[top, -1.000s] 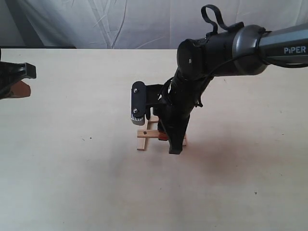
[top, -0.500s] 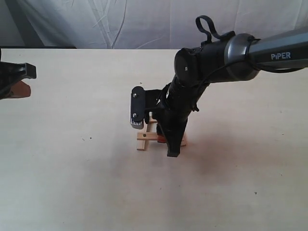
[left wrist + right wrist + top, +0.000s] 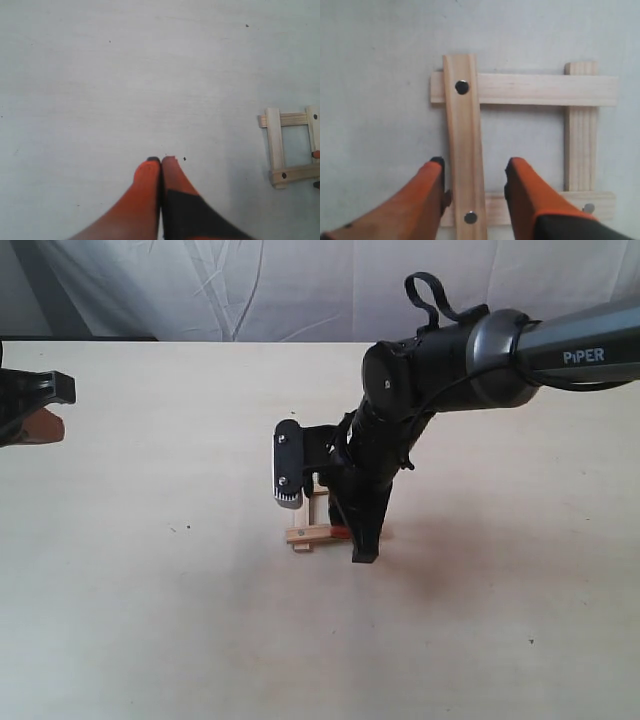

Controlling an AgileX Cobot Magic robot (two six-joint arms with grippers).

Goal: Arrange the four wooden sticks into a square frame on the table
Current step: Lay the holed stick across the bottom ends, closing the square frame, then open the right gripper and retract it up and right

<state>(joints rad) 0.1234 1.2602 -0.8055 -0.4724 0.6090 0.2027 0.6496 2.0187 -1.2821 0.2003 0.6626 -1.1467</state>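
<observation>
Right pincer [image 3: 476,162] released astride one stick [image 3: 462,125] of square frame [image 3: 545,90], perhaps grazing its edge; left pincer [image 3: 161,160] clenched.

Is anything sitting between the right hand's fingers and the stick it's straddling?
Nothing visible. The right hand is open around the holed stick, one finger on each side, and only table shows in the gap.

Right hand [image 3: 476,167], parted, astride 1 holed stick [image 3: 464,135] of square frame [image 3: 530,89]
</observation>
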